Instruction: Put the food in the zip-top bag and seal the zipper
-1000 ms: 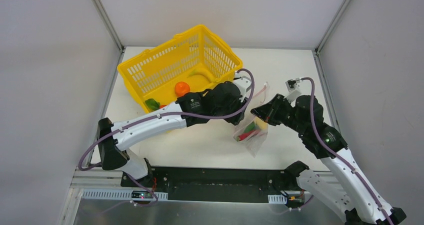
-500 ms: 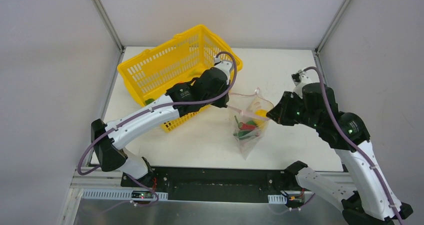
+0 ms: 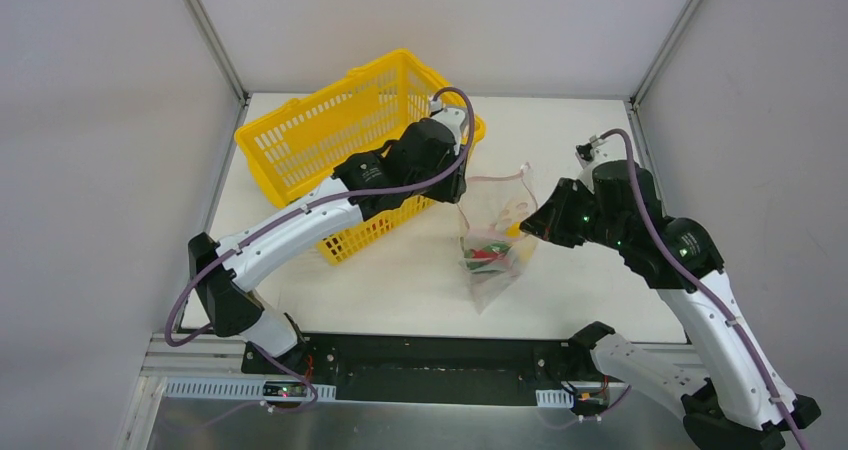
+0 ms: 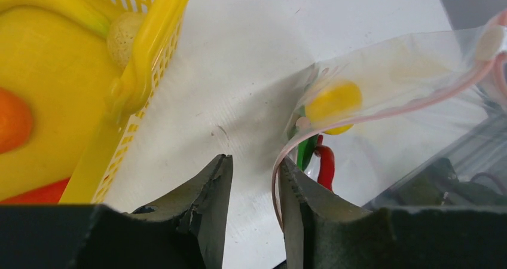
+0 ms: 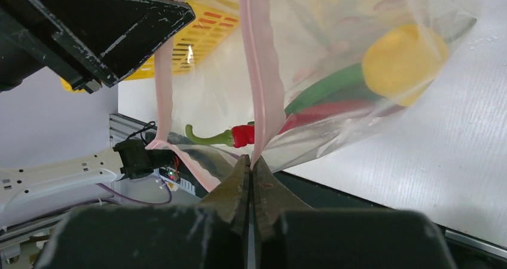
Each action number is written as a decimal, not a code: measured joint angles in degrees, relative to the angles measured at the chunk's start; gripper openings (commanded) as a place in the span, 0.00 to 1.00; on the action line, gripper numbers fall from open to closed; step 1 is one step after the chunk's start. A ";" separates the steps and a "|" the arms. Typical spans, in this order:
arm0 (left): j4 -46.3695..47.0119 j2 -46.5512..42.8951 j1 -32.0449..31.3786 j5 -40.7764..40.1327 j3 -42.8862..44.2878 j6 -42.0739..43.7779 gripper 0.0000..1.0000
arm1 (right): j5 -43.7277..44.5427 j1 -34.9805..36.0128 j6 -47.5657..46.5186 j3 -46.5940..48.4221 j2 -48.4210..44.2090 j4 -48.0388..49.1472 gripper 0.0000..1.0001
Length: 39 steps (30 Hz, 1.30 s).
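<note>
The zip-top bag (image 3: 497, 213) hangs upright over the table between my two grippers. It holds a yellow lemon (image 5: 402, 60), a green pepper (image 5: 326, 86) and a red chili (image 5: 257, 133). My right gripper (image 5: 251, 160) is shut on the pink zipper (image 5: 258, 72) at the bag's right top corner (image 3: 528, 228). My left gripper (image 4: 256, 173) is open at the bag's left top corner (image 3: 462, 192). The zipper (image 4: 418, 103) runs along its right finger's inner face, unpinched. An orange fruit (image 4: 12, 119) and a banana (image 4: 66, 6) lie in the basket.
The yellow plastic basket (image 3: 330, 140) stands at the back left, right beside my left gripper, its rim (image 4: 143, 60) close to the left finger. White walls and metal posts enclose the table. A black rail runs along the near edge (image 3: 440, 360).
The bag has risen slightly, already hanging upright before. My left gripper has swung back toward the basket. My right gripper has risen with the zipper in it.
</note>
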 measured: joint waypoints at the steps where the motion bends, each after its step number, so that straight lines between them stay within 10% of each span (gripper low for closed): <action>1: -0.39 0.28 0.15 0.52 0.87 0.28 0.46 | 0.09 0.00 0.61 -0.28 0.02 0.61 0.00; 4: -0.72 0.50 0.15 2.21 2.62 1.44 0.66 | 0.50 0.00 2.67 -2.10 -0.04 3.39 0.00; 18: -3.19 -4.83 2.97 8.37 3.61 7.39 0.99 | 1.11 0.00 5.29 -4.83 2.05 9.22 0.00; 30: -6.27 -12.22 22.47 5.81 2.12 9.44 0.99 | -0.13 0.00 5.27 -5.99 2.86 12.09 0.01; 39: -4.07 3.74 36.52 7.32 -0.46 7.04 0.93 | -2.21 0.00 5.29 -8.87 2.16 14.40 0.03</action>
